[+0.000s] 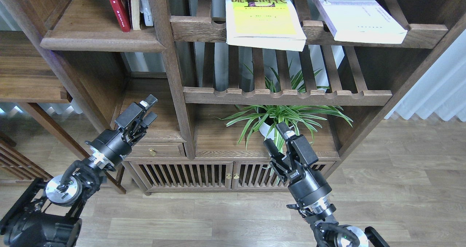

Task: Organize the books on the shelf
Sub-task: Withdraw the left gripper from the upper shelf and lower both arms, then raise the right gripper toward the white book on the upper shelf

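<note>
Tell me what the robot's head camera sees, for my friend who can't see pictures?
Two black robot arms reach up toward a dark wooden bookcase, the left gripper and the right gripper both empty. A yellow-green paperback and a white-lavender paperback lie flat on a slatted rack. A dark red book stands on the solid wooden shelf.

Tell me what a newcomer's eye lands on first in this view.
The bright yellow-green book lying flat on the upper slatted rack, top centre, its front edge overhanging the rail, with the white-lavender book lying askew to its right. Below them the green potted plant sits in the lower compartment. In front, the left gripper and right gripper are raised toward the bookcase, both empty.
</note>
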`<state>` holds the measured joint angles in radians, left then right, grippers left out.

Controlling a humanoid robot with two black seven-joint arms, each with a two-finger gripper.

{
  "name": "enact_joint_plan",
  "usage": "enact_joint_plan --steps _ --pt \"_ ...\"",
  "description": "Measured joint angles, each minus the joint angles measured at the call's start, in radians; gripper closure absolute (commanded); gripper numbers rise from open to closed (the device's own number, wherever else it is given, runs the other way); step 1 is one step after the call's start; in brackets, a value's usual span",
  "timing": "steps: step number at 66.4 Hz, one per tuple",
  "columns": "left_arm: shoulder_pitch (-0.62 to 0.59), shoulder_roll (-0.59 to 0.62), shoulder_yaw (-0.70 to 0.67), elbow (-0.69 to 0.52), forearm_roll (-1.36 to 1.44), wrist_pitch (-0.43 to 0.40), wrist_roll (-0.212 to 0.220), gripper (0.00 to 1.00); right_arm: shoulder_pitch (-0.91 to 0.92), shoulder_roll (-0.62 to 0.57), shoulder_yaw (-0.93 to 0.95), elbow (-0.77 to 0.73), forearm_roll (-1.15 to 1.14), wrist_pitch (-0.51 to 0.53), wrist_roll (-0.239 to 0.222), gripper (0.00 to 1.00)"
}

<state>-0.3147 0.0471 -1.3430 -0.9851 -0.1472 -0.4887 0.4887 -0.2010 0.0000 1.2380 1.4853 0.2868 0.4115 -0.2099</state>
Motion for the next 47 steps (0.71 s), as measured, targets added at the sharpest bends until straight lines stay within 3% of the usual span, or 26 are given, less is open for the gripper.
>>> enact_joint_plan --steps 30,47 --pt "-0.072 0.006 0.0 0.04 0.008 0.0 0.0 0.0 0.059 0.0 0.07 0.042 0.0 -0.013 0.002 0.01" --pt "-0.085 0.007 -0.001 0.048 0.008 0.0 0.0 0.0 0.11 0.0 0.078 0.043 -0.001 -0.051 0.033 0.01"
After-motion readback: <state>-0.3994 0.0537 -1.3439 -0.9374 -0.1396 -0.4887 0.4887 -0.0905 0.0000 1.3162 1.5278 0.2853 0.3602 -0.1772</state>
